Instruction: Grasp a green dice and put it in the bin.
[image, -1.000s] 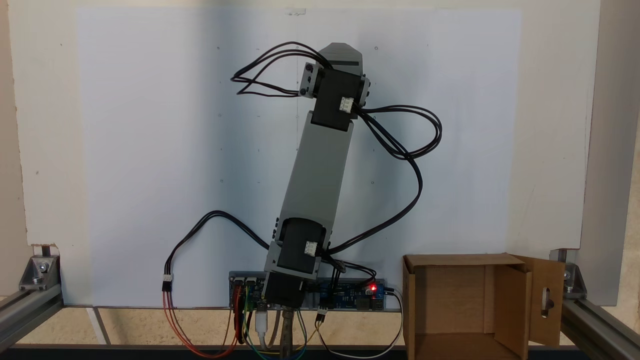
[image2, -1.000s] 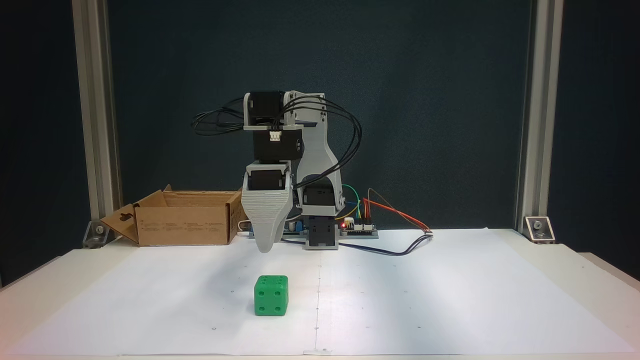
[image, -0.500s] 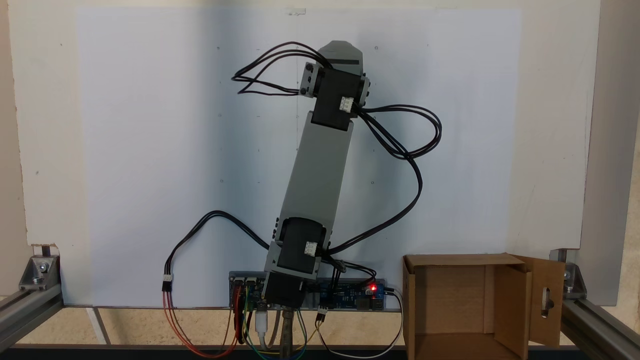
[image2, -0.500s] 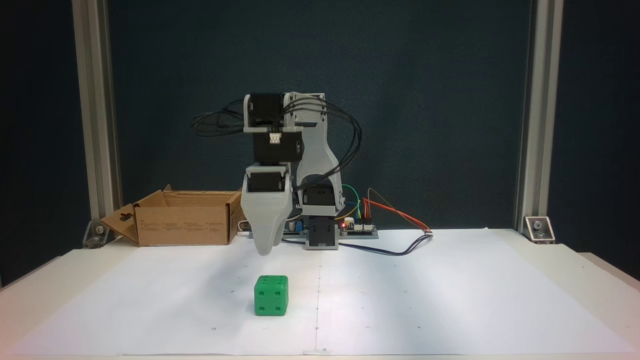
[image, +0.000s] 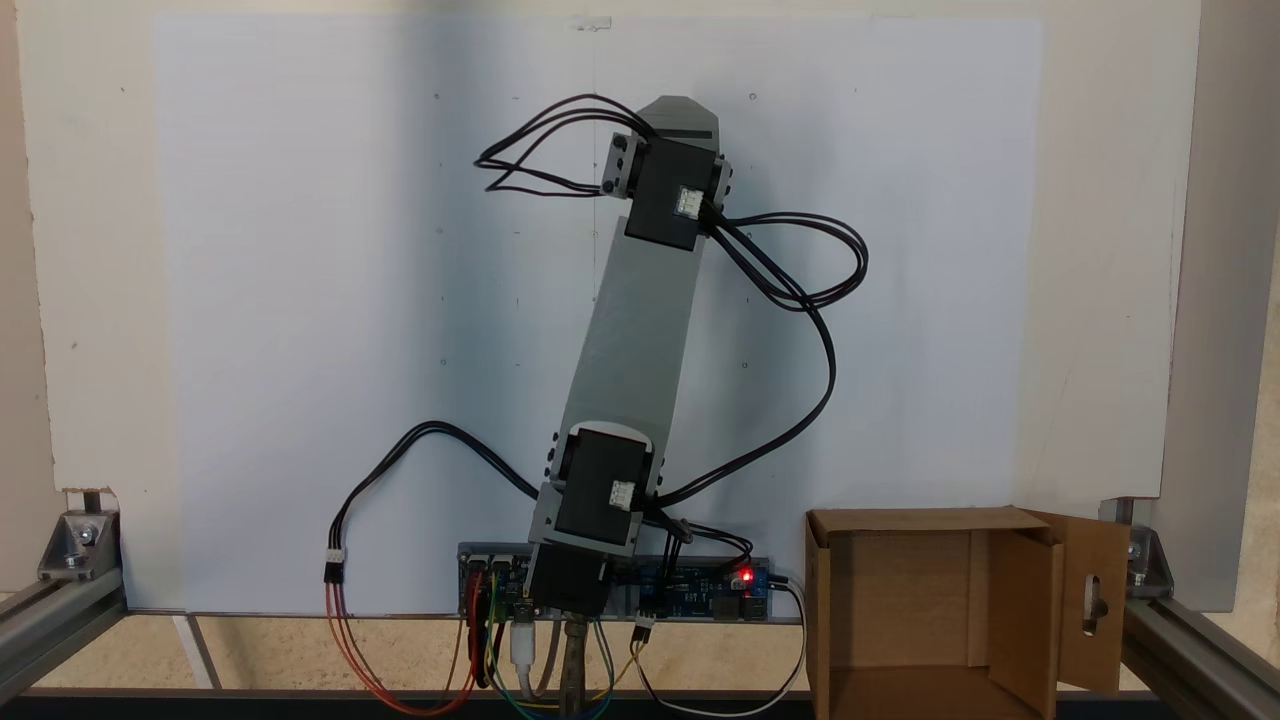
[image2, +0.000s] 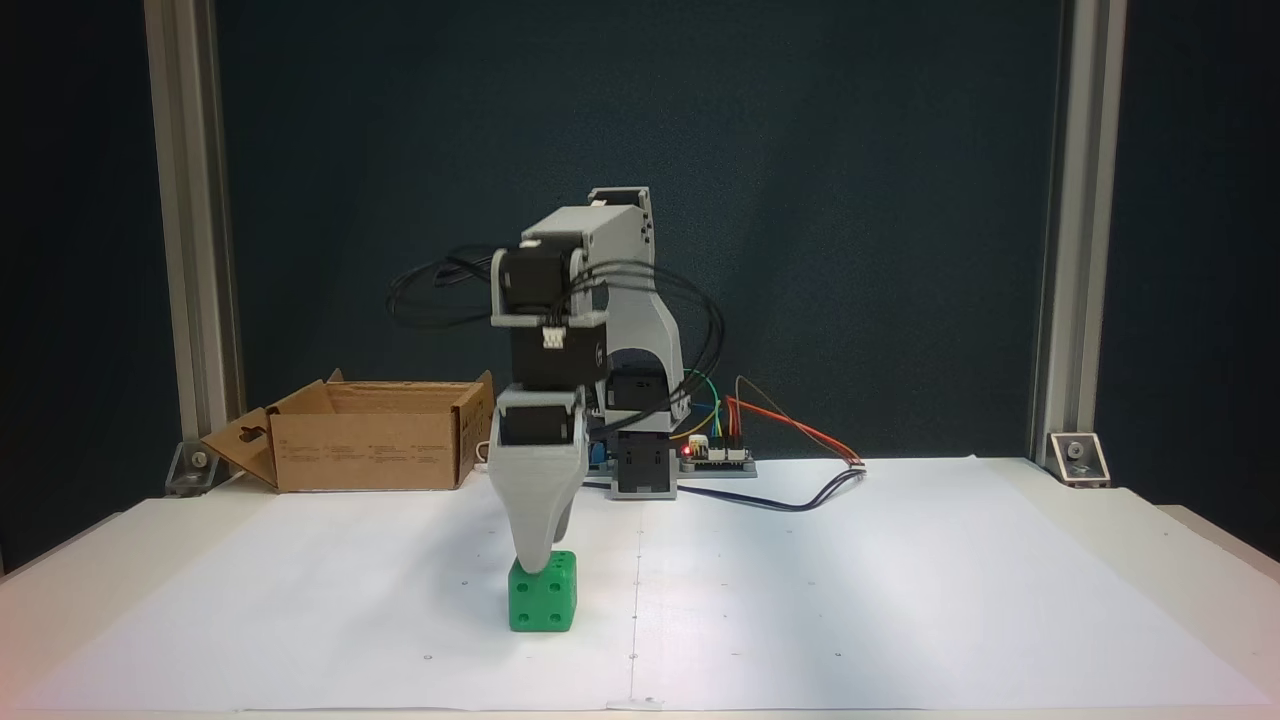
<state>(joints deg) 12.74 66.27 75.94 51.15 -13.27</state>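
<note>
Fixed view from front: tabletop (image2: 900, 580) papered white, matte, flat, leaving arm clear working field. Bin (image2: 370, 435), brown corrugated cardboard, flaps folded out to keep mouth open, sits back left beside arm base. Claw (image2: 535, 560), grey ridged plastic, tapers onto top of green dice (image2: 543, 597); jaws overlap, opening cannot be told. Glossy, round-edged cube rests on paper, well apart from bin.
</note>
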